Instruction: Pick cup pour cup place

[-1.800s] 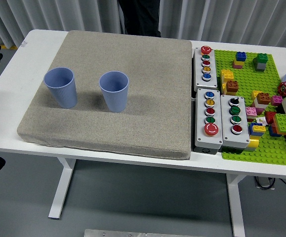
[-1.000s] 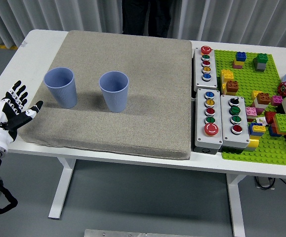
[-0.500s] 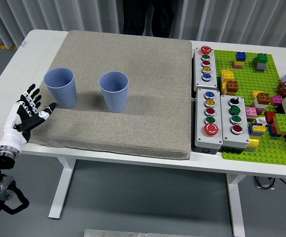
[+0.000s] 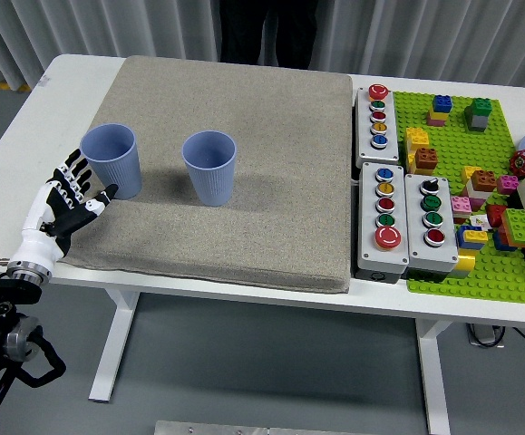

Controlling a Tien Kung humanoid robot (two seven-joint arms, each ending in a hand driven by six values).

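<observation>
Two blue cups stand on the grey mat at the left of the picture: the left cup (image 4: 111, 159) and the middle cup (image 4: 209, 168). The left hand (image 4: 65, 206), fingers spread wide and empty, is just beside the left cup. Picking, pouring and placing are all left to do.

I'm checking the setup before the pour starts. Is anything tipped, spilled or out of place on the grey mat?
Nothing stands out. Both blue cups, the left cup and the right cup, stand upright on the grey mat with no spill visible. The left hand, fingers spread, is beside the left cup, holding nothing.
</observation>
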